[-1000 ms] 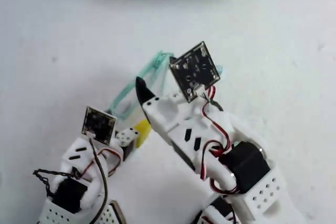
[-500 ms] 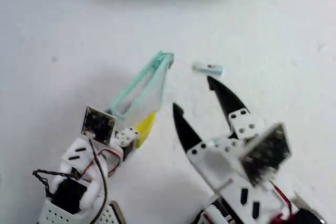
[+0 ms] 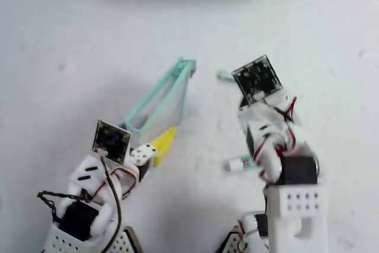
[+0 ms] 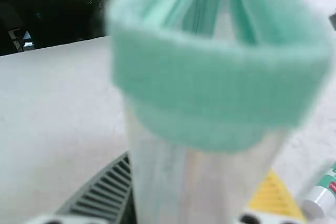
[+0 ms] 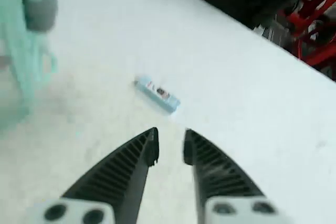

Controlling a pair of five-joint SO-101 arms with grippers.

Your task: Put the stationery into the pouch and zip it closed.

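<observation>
**Pouch** (image 3: pixel 160 102): the walls are clear plastic film, smooth and slightly glossy. The rim band is mint-green woven cloth, matt and finely ribbed.

**Table** (image 3: pixel 71 39): the top is white, matt and smooth, with faint scuffs.

**Right gripper** (image 5: pixel 169 142): the fingers are black matt plastic with ridged inner faces.

**Arm housings** (image 3: pixel 296 205): white moulded plastic with a low sheen.

**Yellow piece** (image 3: pixel 163 140), at 6 o'clock of the pouch in the high view: the surface is ridged and opaque, but its material cannot be told.

**Pale-blue piece** (image 5: pixel 157 94), at 12 o'clock of the right gripper: smooth, with a printed label.

**White tube** (image 3: pixel 238 164): glossy plastic with a printed wrap.
</observation>
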